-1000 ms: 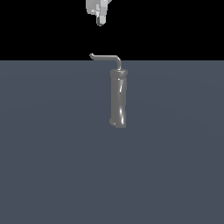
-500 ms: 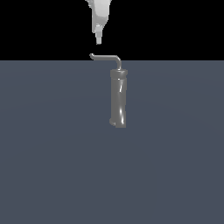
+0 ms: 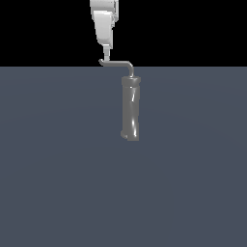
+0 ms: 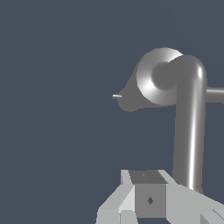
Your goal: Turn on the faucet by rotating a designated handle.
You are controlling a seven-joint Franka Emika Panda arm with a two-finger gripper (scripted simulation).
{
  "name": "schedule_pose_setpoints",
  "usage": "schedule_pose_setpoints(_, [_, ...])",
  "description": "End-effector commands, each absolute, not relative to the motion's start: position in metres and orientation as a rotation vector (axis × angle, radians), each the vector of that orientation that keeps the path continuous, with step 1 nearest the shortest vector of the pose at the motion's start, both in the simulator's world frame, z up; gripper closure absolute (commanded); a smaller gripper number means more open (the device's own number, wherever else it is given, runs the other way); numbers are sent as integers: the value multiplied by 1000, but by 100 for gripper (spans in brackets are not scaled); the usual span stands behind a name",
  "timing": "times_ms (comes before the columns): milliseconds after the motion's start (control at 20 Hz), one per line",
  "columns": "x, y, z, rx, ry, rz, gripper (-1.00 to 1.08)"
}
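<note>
The faucet [image 3: 130, 110] is a tall glossy grey column standing on the dark floor. Its handle [image 3: 118, 62], a thin bent rod, rises from the column's top and runs level toward the exterior view's left, ending in a small hooked tip. My gripper [image 3: 105, 56] hangs straight down just above that hooked tip; whether it touches is unclear. Its fingers look pressed together with nothing between them. In the wrist view the faucet [image 4: 153, 83] is seen end-on, the handle [image 4: 190, 131] runs from it to beside my gripper [image 4: 146, 175].
A flat dark blue-grey floor [image 3: 58, 169] spreads around the faucet. Behind it the background is black. No other objects are in view.
My gripper has come down from the top of the exterior view to just above the handle's hooked tip. Faucet and handle have not moved.
</note>
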State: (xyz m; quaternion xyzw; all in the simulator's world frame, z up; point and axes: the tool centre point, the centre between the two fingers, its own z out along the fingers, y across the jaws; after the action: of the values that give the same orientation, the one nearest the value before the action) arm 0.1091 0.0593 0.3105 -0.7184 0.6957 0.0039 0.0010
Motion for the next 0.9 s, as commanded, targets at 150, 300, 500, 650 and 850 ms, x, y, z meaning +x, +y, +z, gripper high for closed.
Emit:
schedule_pose_setpoints(150, [117,62,301,-2210,2232,1,108])
schedule_pose_setpoints(300, [118,63,300,-2204,2239,0,108])
schedule_pose_setpoints(500, [118,63,300,-2205,2238,1,108])
schedule_pose_setpoints(650, [111,63,300,-2205,2238,1,108])
schedule_pose_setpoints(850, [101,64,300,-2205,2238,1,108])
